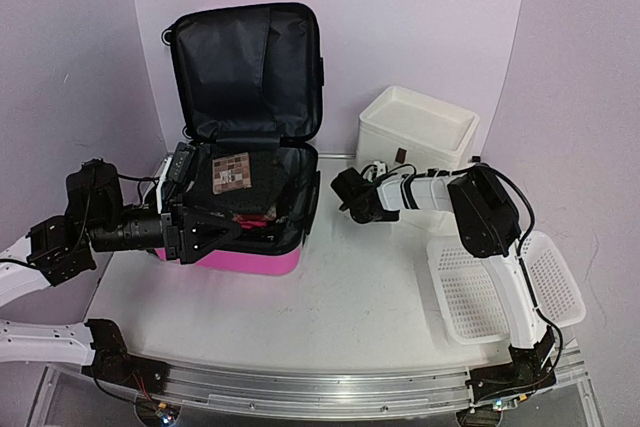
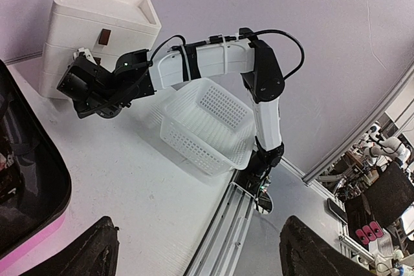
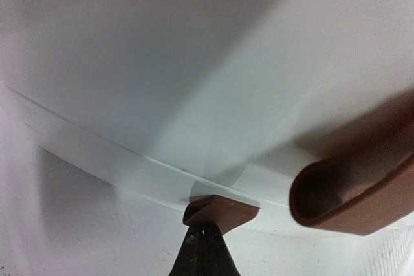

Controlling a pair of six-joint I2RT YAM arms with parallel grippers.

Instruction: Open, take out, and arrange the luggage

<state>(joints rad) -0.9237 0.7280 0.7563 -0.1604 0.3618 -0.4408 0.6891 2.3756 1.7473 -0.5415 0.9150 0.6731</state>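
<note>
The hot-pink luggage (image 1: 250, 259) lies open at the table's back left, with its black-lined lid (image 1: 245, 67) standing upright. A brown patterned packet (image 1: 232, 173) and other dark items lie in the base. My left gripper (image 1: 245, 222) hovers over the front of the base, open and empty. In the left wrist view its two dark fingertips (image 2: 97, 250) stand wide apart, and the luggage rim (image 2: 39, 185) shows at the left. My right gripper (image 3: 207, 250) is shut at a small brown drawer handle (image 3: 223, 211) of the white drawer stack.
The white drawer stack (image 1: 415, 127) stands at the back right and also shows in the left wrist view (image 2: 97, 24). A white mesh basket (image 1: 500, 287) sits at the right front. A metal rail (image 1: 330, 387) runs along the near edge.
</note>
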